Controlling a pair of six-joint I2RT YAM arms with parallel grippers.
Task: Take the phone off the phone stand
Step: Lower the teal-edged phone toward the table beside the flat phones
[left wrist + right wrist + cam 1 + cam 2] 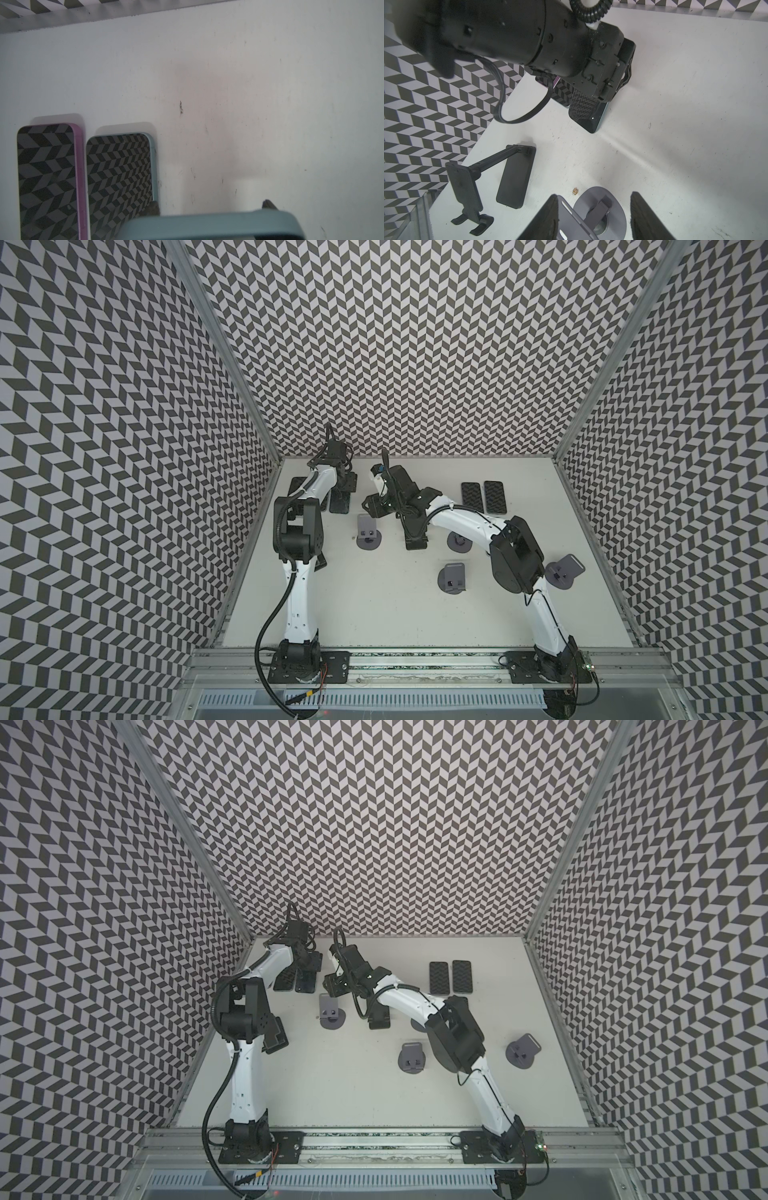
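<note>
**Item:** teal-cased dark-glass phone (209,226).

**Location:** far-left part of the white table (270,104), clear of any stand and carried by the left gripper (211,206). It is just beside a light-blue-cased phone (120,172) and a pink-cased phone (47,178), both lying flat with screens up.

**Left jaws:** closed on the teal-cased phone. A dark fingertip (153,207) shows at each side of its case edge.

**Right gripper** (593,218): jaws apart, in the air above the empty grey plastic round-footed phone stand (602,209). I see them gripping nothing.

**Step, as I judge it:** laying the freed phone down beside its neighbours.

**Method:**
- I bring it down slowly and level, parallel to the light-blue-cased phone, with a sliver of table between them so the cases do not knock.
- I part the jaws only once the back lies fully on the table.
- I then lift straight up, so the fingertips do not drag it.

**Orientation:** in the right wrist view the dark screen (591,121) faces up. In both top views the long axis runs from the far wall toward the arm bases, roughly in line with the flat phones. The near end sits very low, and I cannot tell whether it touches the table.
</note>
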